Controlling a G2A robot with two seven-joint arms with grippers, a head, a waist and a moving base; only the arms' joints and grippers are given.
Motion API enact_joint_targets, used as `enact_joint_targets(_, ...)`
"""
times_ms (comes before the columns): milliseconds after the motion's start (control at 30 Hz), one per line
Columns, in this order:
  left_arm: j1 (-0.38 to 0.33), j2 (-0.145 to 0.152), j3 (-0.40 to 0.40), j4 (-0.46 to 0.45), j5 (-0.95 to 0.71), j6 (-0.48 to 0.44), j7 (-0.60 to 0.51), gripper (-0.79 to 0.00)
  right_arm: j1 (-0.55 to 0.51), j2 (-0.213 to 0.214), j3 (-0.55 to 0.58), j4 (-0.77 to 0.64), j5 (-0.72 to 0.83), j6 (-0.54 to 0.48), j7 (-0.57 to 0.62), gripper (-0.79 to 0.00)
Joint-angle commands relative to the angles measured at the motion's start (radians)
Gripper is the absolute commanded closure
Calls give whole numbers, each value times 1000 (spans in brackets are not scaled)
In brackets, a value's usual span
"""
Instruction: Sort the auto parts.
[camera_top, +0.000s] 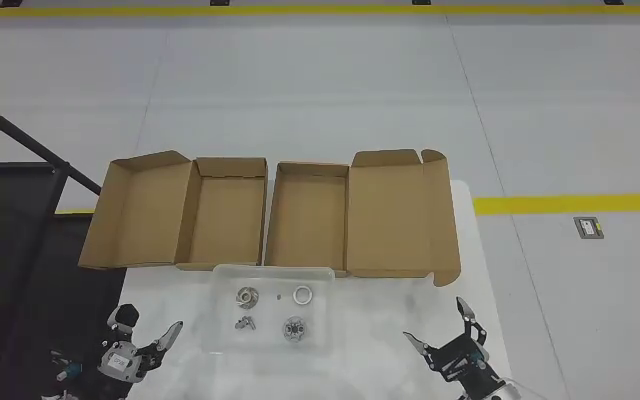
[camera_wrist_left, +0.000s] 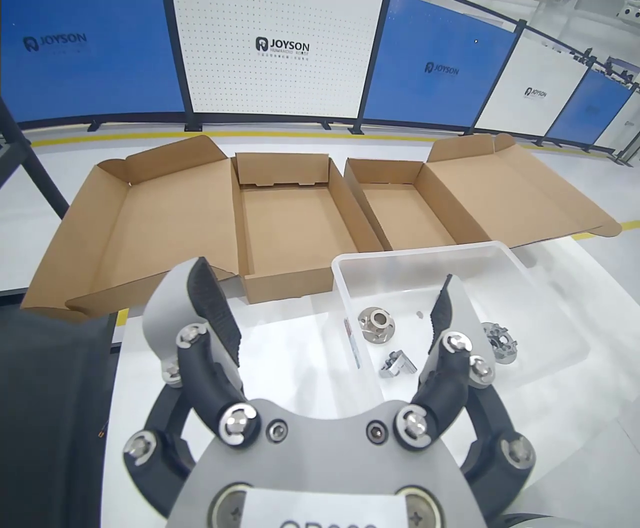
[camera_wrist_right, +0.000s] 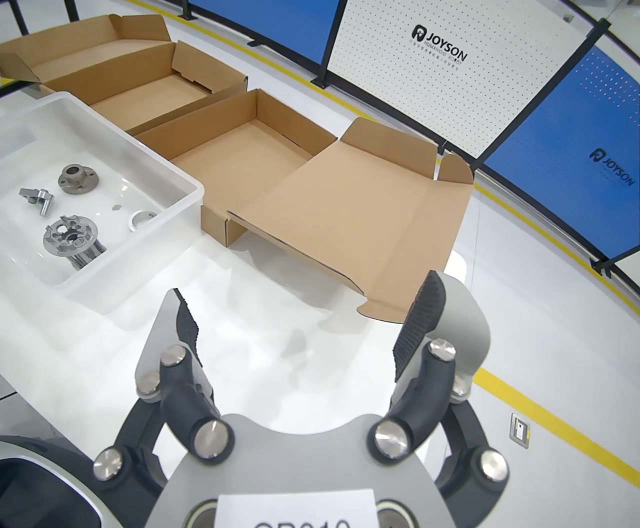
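**Step in hand: first pick from the bin (judged).**

The left gripper (camera_wrist_left: 322, 275) and the right gripper (camera_wrist_right: 304, 287) are held well above the bench (camera_top: 400, 320), one to each side of the clear bin (camera_top: 272, 268). The fingers of both are spread wide and nothing is held.

Four parts lie inside the bin:
- a flanged hub (camera_wrist_left: 376, 323)
- a small bracket (camera_wrist_left: 397, 363), just beside the hub
- a toothed disc (camera_wrist_right: 70, 240)
- a white ring (camera_wrist_right: 141, 219), near the bin's far wall

Directly behind the bin, the left cardboard box (camera_top: 228, 220) and the right cardboard box (camera_top: 308, 220) stand side by side with lids folded outward. It is judged that no part has yet been transferred.

Procedure:
1. The bin is to be entered from above, over its wall, never through it.
2. The fingers should be narrowed before descent, so that neighbouring parts are not disturbed.
3. The hub is best gripped across its raised boss.
4. The bracket, being close to the hub, should be taken with care.
5. Each part is to be lifted straight up until the bin's rim is cleared.

The bin appears light, so sideways contact may shift it.
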Motion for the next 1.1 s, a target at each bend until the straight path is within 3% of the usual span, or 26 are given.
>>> enact_joint_targets(0, -8, -1, 6, 1, -9, 6, -11, -785, 7, 1, -6, 2, -15, -22, 4, -785)
enact_joint_targets(233, -24, -1, -35, 27, -136, -56, -25, -785, 131, 5, -137, -94, -173, -224, 111, -785)
enact_joint_targets(433, -27, -1, -57, 39, -187, -117, -44, -785, 374, -15, -344, -71, -137, -484, 386, -785)
enact_joint_targets(600, -24, 2, -70, 51, -164, -184, -41, -785, 611, -63, -489, 87, 57, -465, 590, -785)
enact_joint_targets(1067, -27, 3, -72, 61, -162, -211, -47, -785, 614, -62, -501, 101, 55, -497, 574, -785)
